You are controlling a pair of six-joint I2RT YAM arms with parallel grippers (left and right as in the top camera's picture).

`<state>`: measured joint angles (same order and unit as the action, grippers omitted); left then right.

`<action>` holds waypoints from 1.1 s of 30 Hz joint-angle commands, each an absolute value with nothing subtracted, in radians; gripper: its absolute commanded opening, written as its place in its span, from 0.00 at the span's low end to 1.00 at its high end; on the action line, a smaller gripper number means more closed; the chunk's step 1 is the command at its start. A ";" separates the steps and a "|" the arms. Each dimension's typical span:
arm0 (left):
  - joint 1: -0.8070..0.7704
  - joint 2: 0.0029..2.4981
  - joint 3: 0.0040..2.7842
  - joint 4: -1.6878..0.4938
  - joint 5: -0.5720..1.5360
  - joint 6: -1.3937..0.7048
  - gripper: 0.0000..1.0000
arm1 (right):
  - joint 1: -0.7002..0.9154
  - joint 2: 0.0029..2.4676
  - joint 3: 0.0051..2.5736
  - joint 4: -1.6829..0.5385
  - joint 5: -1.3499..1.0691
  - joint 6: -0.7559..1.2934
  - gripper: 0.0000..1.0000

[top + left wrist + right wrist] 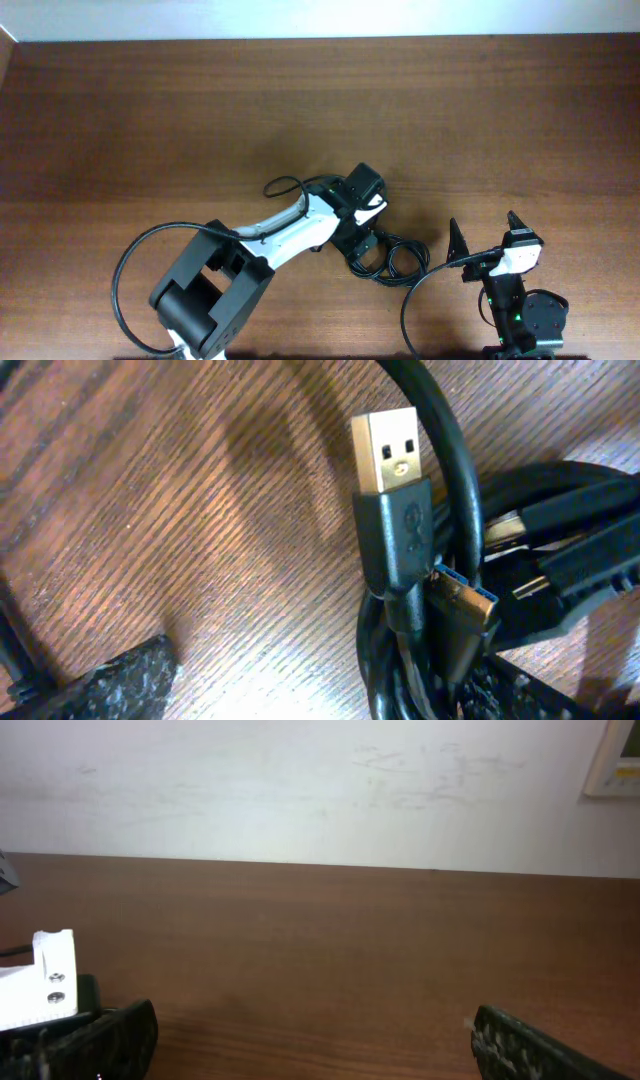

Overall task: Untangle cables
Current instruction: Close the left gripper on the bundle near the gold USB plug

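Cables, thin and black, lie in a small knotted heap on the brown wooden table, a little right of centre and near its front edge. The task looks barely begun: seen from above, the cords overlap in tight loops with no strand pulled free of the others. The left gripper is down at the left edge of the heap. Its own camera shows its fingers spread wide, low over the wood, with the bundle between them and closer to the far finger; nothing is pinched yet. That close view shows a gold-coloured flat plug on a black cord pointing up, crossed by a curved loop of cord. Just beneath it a blue-tipped plug is wedged among several strands, so at least two cords are wound together. The right gripper hangs well to the right of the heap, jaws spread and empty. Its camera looks across bare table toward a pale wall and sees no cord. Nearly everything appears to be left: gripping one strand, holding the rest and drawing the cords apart.
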<state>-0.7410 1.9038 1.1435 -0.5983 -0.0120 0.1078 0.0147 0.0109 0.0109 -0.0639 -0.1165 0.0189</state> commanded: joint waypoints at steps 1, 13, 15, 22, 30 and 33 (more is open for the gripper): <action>-0.732 1.980 1.093 -0.587 -0.187 0.107 0.85 | 0.020 0.004 0.006 -0.071 -0.119 0.015 0.99; -0.730 1.980 1.094 -0.428 -0.542 0.106 0.00 | 0.020 0.004 0.006 -0.071 -0.119 0.015 0.99; -0.730 1.980 1.094 -0.426 -0.509 0.106 0.00 | 0.020 0.004 0.006 -0.071 -0.119 0.015 0.99; -0.725 1.950 1.132 -0.481 -0.359 0.107 0.00 | 0.020 0.004 0.006 -0.071 -0.119 0.015 0.99; -0.724 1.773 1.143 -0.510 -0.002 0.111 0.00 | 0.020 0.004 0.006 -0.073 -0.074 0.015 0.99; -0.724 1.772 1.143 -0.508 -0.002 0.110 0.00 | 0.020 0.004 0.006 -0.072 -0.074 0.015 0.99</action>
